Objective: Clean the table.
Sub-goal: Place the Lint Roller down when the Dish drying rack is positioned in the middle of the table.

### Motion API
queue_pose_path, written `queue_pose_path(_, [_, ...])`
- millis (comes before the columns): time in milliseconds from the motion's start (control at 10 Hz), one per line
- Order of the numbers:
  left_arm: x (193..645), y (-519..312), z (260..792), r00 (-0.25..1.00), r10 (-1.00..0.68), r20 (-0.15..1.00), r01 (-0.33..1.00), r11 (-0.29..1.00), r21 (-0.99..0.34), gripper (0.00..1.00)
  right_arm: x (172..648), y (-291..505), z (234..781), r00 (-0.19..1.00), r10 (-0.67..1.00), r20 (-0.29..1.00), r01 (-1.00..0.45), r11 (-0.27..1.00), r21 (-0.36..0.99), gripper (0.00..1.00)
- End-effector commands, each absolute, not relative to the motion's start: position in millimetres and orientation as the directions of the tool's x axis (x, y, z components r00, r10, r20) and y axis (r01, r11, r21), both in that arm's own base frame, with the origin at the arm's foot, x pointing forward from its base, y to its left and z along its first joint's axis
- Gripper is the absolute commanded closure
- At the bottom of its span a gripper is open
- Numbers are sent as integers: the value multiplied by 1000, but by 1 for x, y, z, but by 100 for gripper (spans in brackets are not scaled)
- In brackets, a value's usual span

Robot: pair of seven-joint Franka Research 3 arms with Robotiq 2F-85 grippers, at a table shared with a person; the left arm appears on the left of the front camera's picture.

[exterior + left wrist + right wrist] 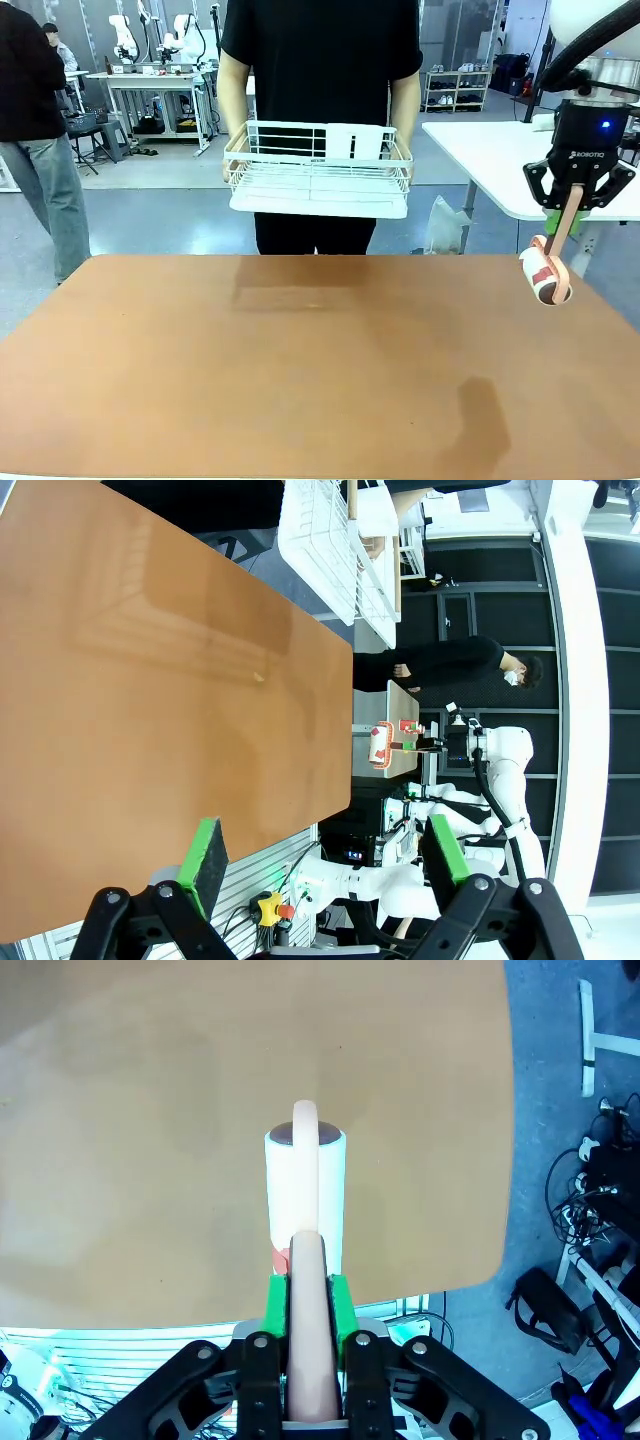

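The reddish-brown table (pixel 300 380) fills the lower half of the front view. My right gripper (pixel 572 205) hangs above its far right corner, shut on the pink handle of a lint roller (pixel 545 275) whose white roll points down, well above the top. In the right wrist view the lint roller (pixel 305 1190) sticks out from between the gripper's (pixel 308 1295) green pads over the table (pixel 150 1110). My left gripper (pixel 325 845) stands open and holds nothing, beside the table (pixel 150 680). A small pale speck (pixel 258 677) lies on the top.
A person at the far side holds a white wire rack (pixel 318 170) in both hands above the table's far edge. A white-topped table (pixel 500 160) stands behind at the right. Another person stands at the far left.
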State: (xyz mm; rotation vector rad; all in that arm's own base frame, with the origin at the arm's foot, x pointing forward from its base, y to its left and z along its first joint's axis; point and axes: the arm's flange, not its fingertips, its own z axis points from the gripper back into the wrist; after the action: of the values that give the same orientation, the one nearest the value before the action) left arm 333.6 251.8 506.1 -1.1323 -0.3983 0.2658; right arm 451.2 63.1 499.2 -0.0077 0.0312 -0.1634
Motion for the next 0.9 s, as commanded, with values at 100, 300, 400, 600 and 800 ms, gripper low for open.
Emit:
queue_pose_path(100, [330,252,508,899,399,182,11,393,-919,0,452,66,503,987,-161,-24,160,987,-8,79])
queue_pose_path(300, [330,252,508,899,399,182,11,393,-919,0,452,66,503,987,-161,-24,160,987,-8,79])
queue_pose_path(400, [330,252,508,899,399,182,11,393,-919,0,452,66,503,987,-161,-24,160,987,-8,79])
queue_pose_path(600, [330,252,508,899,399,182,11,393,-919,0,452,66,503,987,-161,-24,160,987,-8,79])
queue_pose_path(800, [330,252,508,899,399,182,11,393,-919,0,452,66,503,987,-161,-24,160,987,-8,79])
